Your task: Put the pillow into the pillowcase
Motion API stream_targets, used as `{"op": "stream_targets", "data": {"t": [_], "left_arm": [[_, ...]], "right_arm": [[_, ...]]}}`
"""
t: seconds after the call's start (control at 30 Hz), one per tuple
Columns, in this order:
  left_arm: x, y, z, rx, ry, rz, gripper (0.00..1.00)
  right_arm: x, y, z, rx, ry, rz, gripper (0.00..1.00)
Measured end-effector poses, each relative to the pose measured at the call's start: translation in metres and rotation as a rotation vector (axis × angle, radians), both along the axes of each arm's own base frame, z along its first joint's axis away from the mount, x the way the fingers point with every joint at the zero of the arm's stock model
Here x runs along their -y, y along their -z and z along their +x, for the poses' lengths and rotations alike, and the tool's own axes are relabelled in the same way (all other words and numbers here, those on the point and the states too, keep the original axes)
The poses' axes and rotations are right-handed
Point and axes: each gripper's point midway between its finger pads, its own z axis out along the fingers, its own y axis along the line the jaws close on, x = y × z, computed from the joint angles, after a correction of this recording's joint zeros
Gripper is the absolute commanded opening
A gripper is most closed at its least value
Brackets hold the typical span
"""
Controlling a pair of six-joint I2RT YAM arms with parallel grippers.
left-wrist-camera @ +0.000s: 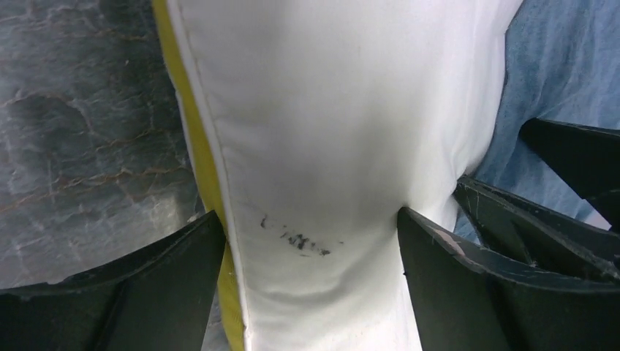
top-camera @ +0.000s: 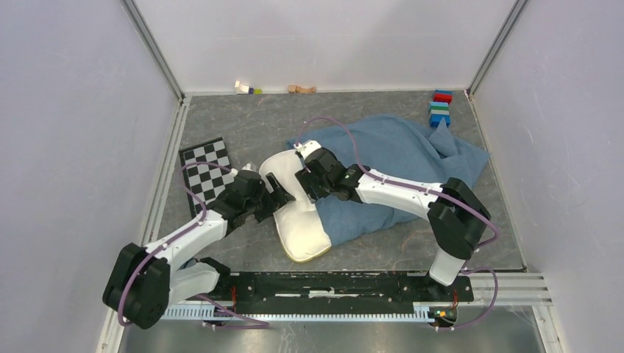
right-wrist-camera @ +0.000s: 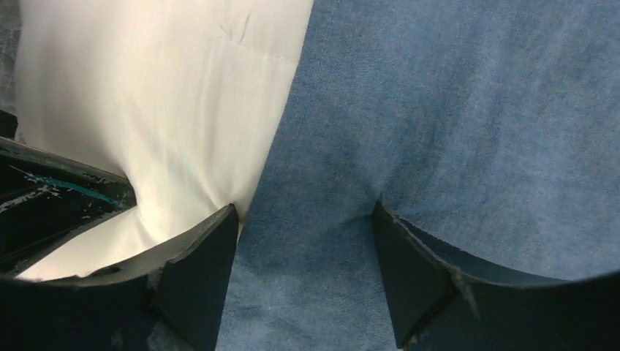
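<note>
Bench of grey stone pattern under everything. Pillowcase next, blue and rumpled, spread behind and to the right of the right jaws, its edge between them as they close, likely to hold the mouth up. Pillow under the open left jaws, right flank against or under the blue cloth, cannot tell which; near end out toward the arm bases. Right gripper closing on cloth, left gripper closing on stuffing, tips almost meeting, presumably to feed one into the other. Checkered board just left of the left jaws, untouched.
</note>
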Motion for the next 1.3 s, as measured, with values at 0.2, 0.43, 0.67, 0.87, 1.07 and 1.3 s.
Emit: {"op": "stream_targets", "data": {"t": [0.2,0.43,0.67,0.87,1.07,1.3], "left_arm": [[0.003,0.014,0.005,-0.028,-0.007,0.008,0.29],[0.007,0.009,0.01,-0.007,0.005,-0.006,0.02],[0.038,-0.021,0.026,0.041,0.063,-0.009,0.02],[0.051,-0.052,0.04,0.111,0.047,-0.03,0.02],[0.047,-0.064,0.036,0.125,0.002,-0.046,0.02],[0.04,-0.058,0.031,0.093,-0.039,-0.026,0.02]], "right_arm": [[0.007,0.006,0.006,0.014,0.045,-0.016,0.29],[0.008,-0.012,0.007,0.028,0.056,-0.052,0.0],[-0.103,-0.128,-0.045,0.148,-0.151,0.124,0.0],[-0.09,-0.141,-0.043,0.144,-0.148,0.135,0.0],[-0.049,-0.114,-0.027,0.111,-0.073,0.11,0.51],[-0.002,-0.106,-0.063,0.136,-0.04,0.091,0.49]]}}
